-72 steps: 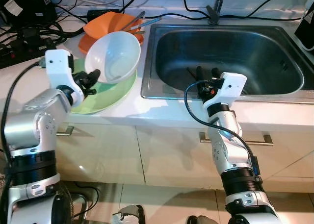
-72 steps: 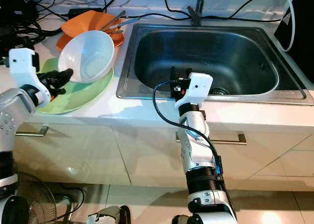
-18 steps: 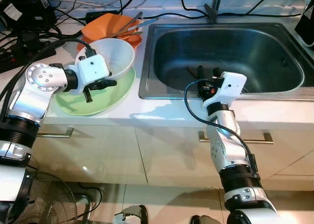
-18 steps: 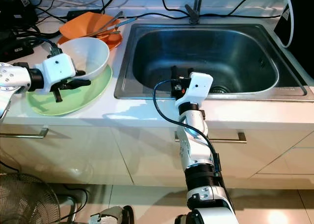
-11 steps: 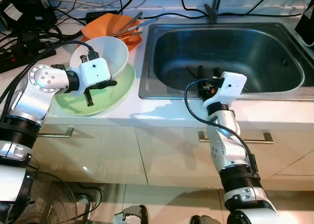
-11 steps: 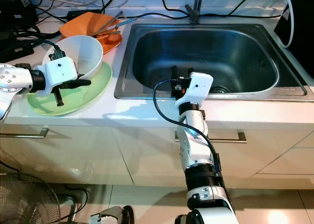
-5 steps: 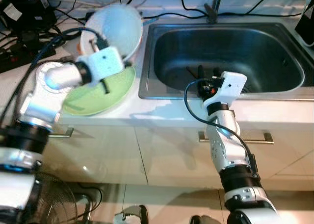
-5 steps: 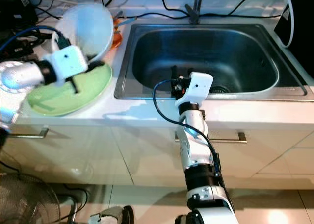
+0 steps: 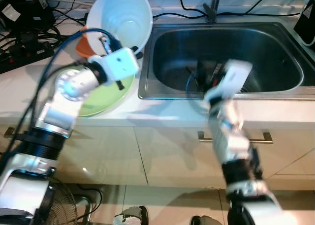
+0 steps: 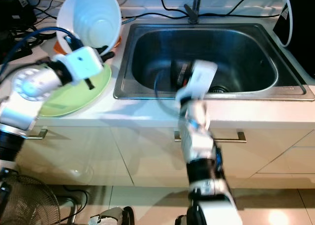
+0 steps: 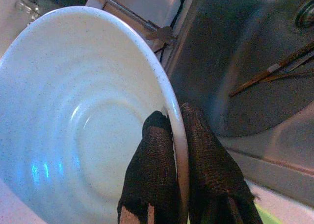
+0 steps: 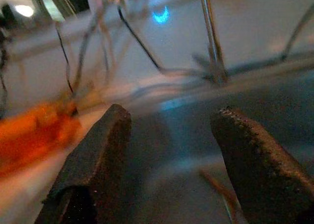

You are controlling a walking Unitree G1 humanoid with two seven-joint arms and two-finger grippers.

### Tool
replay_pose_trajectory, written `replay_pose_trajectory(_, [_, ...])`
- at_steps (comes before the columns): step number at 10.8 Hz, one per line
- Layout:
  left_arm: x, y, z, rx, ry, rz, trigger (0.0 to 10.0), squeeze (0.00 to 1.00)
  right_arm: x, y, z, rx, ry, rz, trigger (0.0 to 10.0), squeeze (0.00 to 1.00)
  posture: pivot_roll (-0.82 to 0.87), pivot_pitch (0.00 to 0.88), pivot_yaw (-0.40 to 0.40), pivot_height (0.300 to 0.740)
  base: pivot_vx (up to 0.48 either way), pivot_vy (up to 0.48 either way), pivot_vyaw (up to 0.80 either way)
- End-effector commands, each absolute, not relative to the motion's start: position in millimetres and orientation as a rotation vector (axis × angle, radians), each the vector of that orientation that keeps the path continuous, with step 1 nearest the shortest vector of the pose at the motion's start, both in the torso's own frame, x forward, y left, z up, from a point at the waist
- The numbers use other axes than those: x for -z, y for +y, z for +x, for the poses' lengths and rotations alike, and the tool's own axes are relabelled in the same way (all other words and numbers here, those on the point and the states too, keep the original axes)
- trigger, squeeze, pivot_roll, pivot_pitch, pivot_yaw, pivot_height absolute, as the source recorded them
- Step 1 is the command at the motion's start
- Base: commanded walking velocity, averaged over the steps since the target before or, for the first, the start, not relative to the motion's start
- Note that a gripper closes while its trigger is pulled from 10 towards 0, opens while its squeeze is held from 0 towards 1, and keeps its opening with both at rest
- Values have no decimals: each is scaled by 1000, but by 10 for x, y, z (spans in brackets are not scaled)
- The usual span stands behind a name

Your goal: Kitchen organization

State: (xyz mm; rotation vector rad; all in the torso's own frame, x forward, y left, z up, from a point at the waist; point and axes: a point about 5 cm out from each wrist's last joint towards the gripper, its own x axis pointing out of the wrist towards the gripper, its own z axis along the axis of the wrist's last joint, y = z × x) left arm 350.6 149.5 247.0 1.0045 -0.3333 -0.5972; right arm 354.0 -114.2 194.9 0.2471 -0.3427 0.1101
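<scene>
Nearest, the right gripper is a blur at the sink's front edge, fingers spread, holding nothing. The left gripper pinches the white bowl's rim, holding it tilted in the air above the green plate, beside the sink. Behind, the orange dish waits; nothing looks sorted yet.

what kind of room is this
Most likely a home kitchen: a steel sink set into a white counter, cabinet doors below, and dishes beside it, with the left hand lifting a white bowl.
</scene>
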Motion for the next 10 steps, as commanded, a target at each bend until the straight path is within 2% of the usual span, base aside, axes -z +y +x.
replay_pose_trajectory(1, [-2494, 1419, 3474, 586, -382, 1032, 10000, 0, -2107, -1119, 3552, -141, -366, 271, 10000, 1000, 92, 51, 74, 740, 0, 0, 0])
replay_pose_trajectory(3, [-2399, 1262, 3455, 609, -395, 1076, 10000, 0, -2417, -1083, 3546, -217, -415, 333, 10000, 1000, 86, 43, 70, 740, 0, 0, 0])
replay_pose_trajectory(4, [-2353, 1213, 3450, 620, -397, 1101, 10000, 0, -2527, -1035, 3521, -270, -419, 348, 10000, 0, 82, 40, 67, 740, 0, 0, 0])
replay_pose_trajectory(7, [-2265, 1081, 3441, 644, -412, 1152, 10000, 0, -2772, -841, 3395, -466, -429, 364, 10000, 0, 70, 28, 58, 740, 0, 0, 0])
replay_pose_trajectory(10, [-2283, 995, 3419, 637, -472, 1177, 10000, 0, -2790, -710, 3315, -561, -386, 348, 10000, 0, 74, 20, 48, 740, 0, 0, 0])
